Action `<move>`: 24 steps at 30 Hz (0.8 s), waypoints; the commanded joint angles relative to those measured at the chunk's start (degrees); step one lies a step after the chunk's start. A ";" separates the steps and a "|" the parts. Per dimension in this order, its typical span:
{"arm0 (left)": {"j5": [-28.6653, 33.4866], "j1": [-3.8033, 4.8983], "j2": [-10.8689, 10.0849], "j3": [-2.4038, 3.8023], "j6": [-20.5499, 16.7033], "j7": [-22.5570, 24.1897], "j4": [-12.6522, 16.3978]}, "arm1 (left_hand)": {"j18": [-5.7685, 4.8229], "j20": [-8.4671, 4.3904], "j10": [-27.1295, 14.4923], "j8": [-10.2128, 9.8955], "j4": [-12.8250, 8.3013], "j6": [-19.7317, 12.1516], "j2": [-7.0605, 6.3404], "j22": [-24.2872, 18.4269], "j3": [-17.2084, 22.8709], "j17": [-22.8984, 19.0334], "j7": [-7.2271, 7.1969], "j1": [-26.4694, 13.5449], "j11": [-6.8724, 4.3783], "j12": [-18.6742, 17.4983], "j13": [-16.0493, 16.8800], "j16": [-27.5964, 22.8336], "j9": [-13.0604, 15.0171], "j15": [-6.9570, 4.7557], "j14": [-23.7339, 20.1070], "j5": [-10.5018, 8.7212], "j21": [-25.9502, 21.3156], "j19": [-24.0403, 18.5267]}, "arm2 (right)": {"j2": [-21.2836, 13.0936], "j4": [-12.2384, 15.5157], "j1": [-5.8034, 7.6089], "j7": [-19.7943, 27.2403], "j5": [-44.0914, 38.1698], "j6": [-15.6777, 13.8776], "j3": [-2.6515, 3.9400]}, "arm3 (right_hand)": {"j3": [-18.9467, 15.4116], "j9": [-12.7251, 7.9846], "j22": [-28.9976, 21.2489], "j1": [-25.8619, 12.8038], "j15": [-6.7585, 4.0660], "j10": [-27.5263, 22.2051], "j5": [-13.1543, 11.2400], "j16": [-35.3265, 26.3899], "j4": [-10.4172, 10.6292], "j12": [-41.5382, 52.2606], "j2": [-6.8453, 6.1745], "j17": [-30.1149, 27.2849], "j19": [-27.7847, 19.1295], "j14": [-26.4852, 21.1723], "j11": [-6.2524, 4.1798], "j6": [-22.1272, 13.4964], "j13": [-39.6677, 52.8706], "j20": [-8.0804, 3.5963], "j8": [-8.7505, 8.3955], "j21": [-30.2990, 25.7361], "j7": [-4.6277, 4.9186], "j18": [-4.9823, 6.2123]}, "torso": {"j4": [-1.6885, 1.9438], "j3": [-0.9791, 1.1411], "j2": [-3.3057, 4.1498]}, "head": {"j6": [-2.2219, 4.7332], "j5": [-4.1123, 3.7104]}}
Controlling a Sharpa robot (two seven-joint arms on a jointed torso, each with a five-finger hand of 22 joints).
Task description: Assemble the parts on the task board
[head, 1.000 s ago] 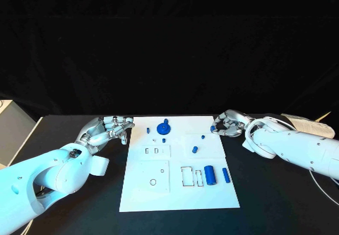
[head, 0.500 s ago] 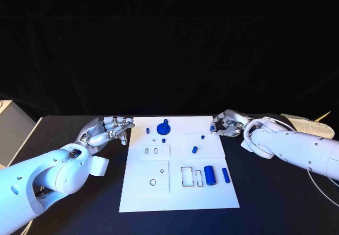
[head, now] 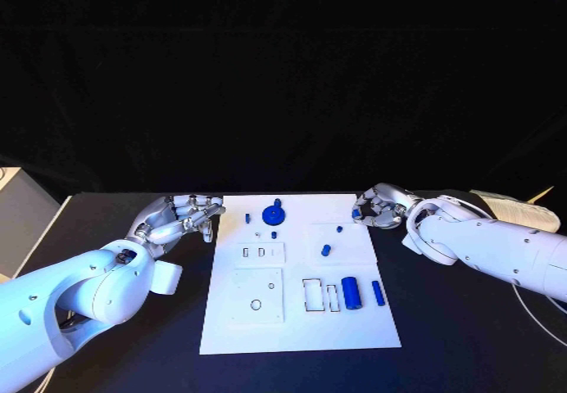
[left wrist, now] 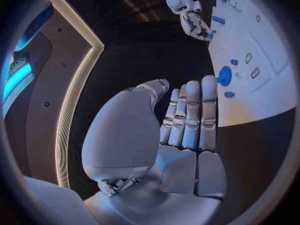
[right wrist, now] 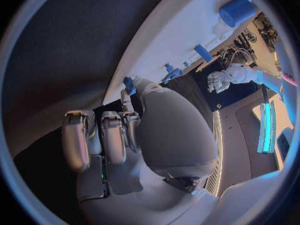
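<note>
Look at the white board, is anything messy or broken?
Nothing stands out. The task board lies flat, the blue parts look whole, and the big blue cylinder rests beside its slots. No damage shows.

Left hand (left wrist: 187,120), fingers straight and together, beside task board (left wrist: 262,95); blue wheel-shaped part (left wrist: 224,76) there

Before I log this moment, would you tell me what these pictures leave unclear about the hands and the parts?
- Right hand, head view: a small blue part sits at its fingertips; a pinch or a mere touch cannot be told, too small. In the right wrist view the palm hides the contact.
- Small pegs on the task board, head view: too small to tell seated from loose.
- Left hand: its palm side is turned from the head camera.
</note>
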 commanded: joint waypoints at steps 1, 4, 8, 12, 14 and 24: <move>0.16 0.01 0.05 0.04 1.03 0.20 0.16 | 0.33 0.04 -0.27 -0.13 -0.05 -0.50 -0.11 0.05 0.22 -0.05 -0.08 -0.68 -0.05 0.14 0.09 0.28 0.09 -0.02 -0.33 -0.21 0.25 -0.44 | 0.08 -0.07 -0.11 0.34 -0.52 0.47 -0.05 | 0.80 0.43 11.09 -0.01 -0.95 2.98 0.23 0.25 -0.20 0.38 0.76 15.09 4.28 5.99 -0.94 1.43 12.23 -0.87 1.11 0.34 -0.63 -0.57 | 0.00 -0.02 -0.01 | -0.03 -0.03; 0.16 0.01 0.05 0.04 1.01 0.19 0.15 | 0.33 0.04 -0.27 -0.13 -0.05 -0.50 -0.11 0.05 0.22 -0.05 -0.08 -0.68 -0.05 0.14 0.09 0.28 0.09 -0.02 -0.33 -0.21 0.25 -0.44 | 0.10 -0.12 -0.12 0.55 -0.54 0.15 -0.05 | 1.28 0.75 11.13 -0.23 -1.62 3.19 0.06 0.25 -0.45 0.54 1.01 15.09 4.30 5.99 -1.49 2.45 12.40 -1.48 2.15 0.35 -1.27 -0.58 | 0.01 -0.03 -0.02 | -0.04 -0.03; 0.16 0.01 0.01 0.04 1.00 0.16 0.17 | 0.33 0.04 -0.27 -0.13 -0.05 -0.50 -0.11 0.05 0.22 -0.05 -0.08 -0.68 -0.05 0.14 0.09 0.28 0.09 -0.02 -0.33 -0.21 0.25 -0.44 | 0.11 -0.11 -0.12 0.89 -0.55 -0.78 -0.05 | 1.69 1.36 11.24 -1.08 -2.71 3.50 -1.74 0.25 -0.71 0.76 1.29 15.09 4.35 5.99 -2.42 3.57 12.64 -2.53 4.03 0.41 -2.32 -0.60 | -0.03 0.00 -0.01 | 0.02 -0.04; 0.16 0.01 -0.02 0.04 0.98 0.15 0.18 | 0.32 0.07 -0.31 -0.15 -0.01 -0.55 -0.09 0.11 0.22 -0.09 -0.06 -0.77 -0.03 0.15 0.10 0.30 0.15 0.00 -0.35 -0.22 0.35 -0.51 | 0.11 0.02 -0.13 1.01 -0.52 -2.27 -0.05 | 1.31 1.62 11.32 -2.47 -3.14 3.68 -4.26 0.25 -0.40 0.88 0.94 15.09 4.40 5.99 -2.76 3.41 12.78 -3.03 5.12 0.45 -2.66 -0.63 | -0.02 -0.01 0.01 | 0.06 -0.05; 0.16 0.01 -0.03 0.04 0.97 0.14 0.18 | 0.32 0.07 -0.31 -0.15 -0.01 -0.55 -0.09 0.11 0.22 -0.09 -0.06 -0.77 -0.03 0.15 0.10 0.30 0.15 0.00 -0.35 -0.22 0.35 -0.51 | 0.11 0.11 -0.13 0.90 -0.50 -3.30 -0.05 | 1.12 1.67 11.33 -2.86 -3.20 3.69 -4.48 0.25 -0.22 0.87 0.80 15.09 4.41 5.99 -2.80 3.38 12.78 -3.10 5.34 0.45 -2.71 -0.63 | 0.00 0.00 -0.01 | 0.09 -0.06; 0.16 0.01 -0.07 0.04 0.92 0.13 0.18 | 0.32 0.07 -0.31 -0.15 -0.01 -0.55 -0.09 0.11 0.22 -0.09 -0.06 -0.77 -0.03 0.15 0.10 0.30 0.15 0.00 -0.35 -0.22 0.35 -0.51 | -0.10 1.35 -0.14 -0.85 -0.35 -8.14 -0.04 | 0.38 1.96 11.42 -4.19 -3.42 3.99 -4.73 0.25 0.51 1.13 0.48 15.09 4.46 5.99 -3.10 3.73 13.05 -3.32 6.50 0.50 -3.07 -0.66 | 0.00 -0.03 -0.07 | 0.16 -0.12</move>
